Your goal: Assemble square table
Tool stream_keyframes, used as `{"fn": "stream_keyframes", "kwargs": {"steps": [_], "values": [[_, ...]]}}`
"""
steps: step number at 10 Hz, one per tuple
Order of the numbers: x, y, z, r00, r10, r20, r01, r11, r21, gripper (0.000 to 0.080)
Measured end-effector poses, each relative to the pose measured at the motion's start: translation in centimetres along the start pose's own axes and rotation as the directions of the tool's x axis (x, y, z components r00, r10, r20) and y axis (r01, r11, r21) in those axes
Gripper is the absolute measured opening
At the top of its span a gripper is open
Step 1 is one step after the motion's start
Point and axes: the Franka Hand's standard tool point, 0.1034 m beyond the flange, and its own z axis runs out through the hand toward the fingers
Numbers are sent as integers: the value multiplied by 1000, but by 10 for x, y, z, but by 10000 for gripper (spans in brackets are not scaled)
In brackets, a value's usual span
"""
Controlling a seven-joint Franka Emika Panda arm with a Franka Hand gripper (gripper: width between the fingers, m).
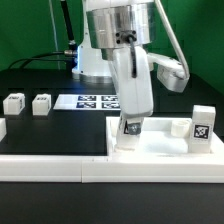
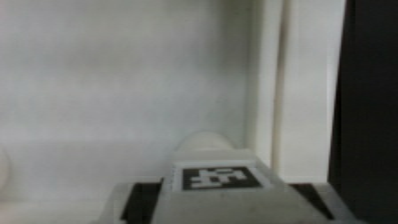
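End effector (image 1: 132, 121) clamps tagged leg (image 1: 131, 131) upright on white slab (image 1: 160, 150). Second leg (image 1: 203, 125) stands near the slab's edge, exterior view's right. Third leg (image 1: 41, 104) and fourth leg (image 1: 14, 103) sit on black counter (image 1: 55, 132), beside marker board (image 1: 98, 101).

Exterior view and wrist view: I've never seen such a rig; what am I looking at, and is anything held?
The exterior view, shot from off the machine, shows one robot arm ending in a two-finger claw. The wrist view comes from a camera on the arm's wrist, looking along the claw. The claw is shut on a white tagged leg, down at the white square tabletop. Another leg stands on that tabletop. Two more legs and the marker board lie on the black table.
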Motion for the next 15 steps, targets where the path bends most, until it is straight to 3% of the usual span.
{"fn": "stream_keyframes", "kwargs": {"steps": [1, 2, 3, 4, 5, 6, 8, 11, 13, 14, 15], "values": [[0, 0, 0, 999, 41, -3, -41, 999, 2, 285], [0, 0, 0, 1000, 22, -4, -22, 1000, 1, 351], [1, 0, 0, 999, -52, -5, 52, 999, 3, 351], [6, -1, -1, 978, -210, -10, 210, 978, 13, 550], [9, -3, -3, 915, -403, -16, 403, 915, 16, 550], [14, -4, -4, 797, -604, -19, 604, 797, 14, 631], [13, -3, -3, 721, -693, -20, 693, 721, 7, 648], [15, -3, -3, 482, -876, -23, 876, 482, -6, 649], [19, -5, -4, 31, -999, 9, 998, 31, -51, 649], [19, -6, -5, 64, -998, 4, 997, 63, -50, 649], [19, -6, -4, 87, -996, 3, 995, 87, -51, 547]]}}
